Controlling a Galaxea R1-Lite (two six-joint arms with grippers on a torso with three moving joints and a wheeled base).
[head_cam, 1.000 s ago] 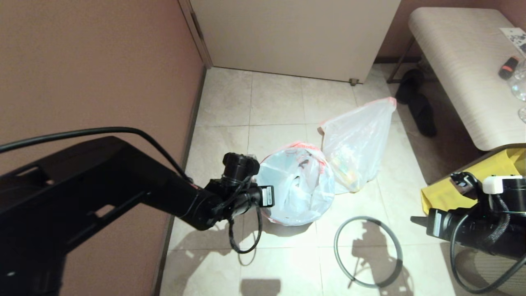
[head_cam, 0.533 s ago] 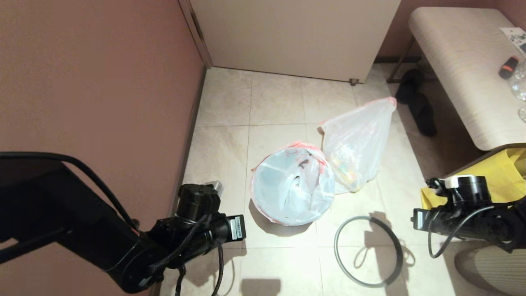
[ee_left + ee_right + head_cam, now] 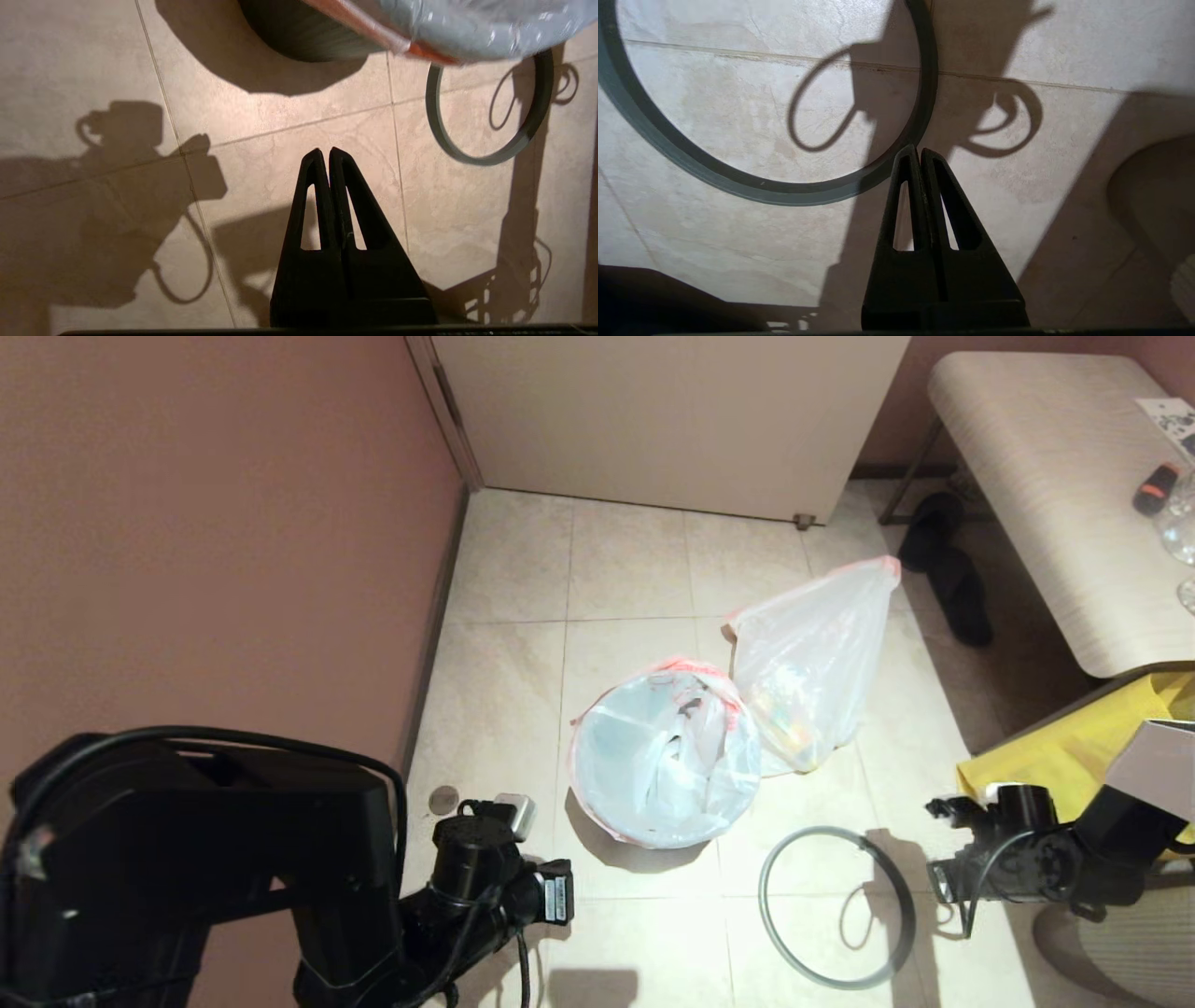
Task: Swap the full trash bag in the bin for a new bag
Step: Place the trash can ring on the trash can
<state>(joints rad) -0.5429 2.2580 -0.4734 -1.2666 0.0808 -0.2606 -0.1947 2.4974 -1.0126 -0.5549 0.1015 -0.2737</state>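
Note:
The black bin [image 3: 597, 821] stands mid-floor, and the new bag [image 3: 665, 756] lines it with its red edge folded over the rim [image 3: 420, 46]. Leaning against the bin's far right side, the full trash bag [image 3: 812, 663] shows colourful rubbish through its plastic. The grey hoop [image 3: 836, 905] lies flat on the tiles to the bin's near right. My left gripper [image 3: 325, 151] is shut and empty, well above the floor near-left of the bin. My right gripper [image 3: 920, 150] is also shut and empty, just over the hoop's right edge [image 3: 738, 179].
A brown wall [image 3: 233, 523] runs along the left and a pale door [image 3: 672, 420] closes the back. A bench [image 3: 1055, 495] stands at the right with dark slippers [image 3: 952, 569] beside it. A yellow bag [image 3: 1074, 756] lies at the right edge.
My left arm has pulled back from the bin's rim toward me. My right arm has lowered and drawn back beside the hoop. Bin, bags and hoop have not moved.

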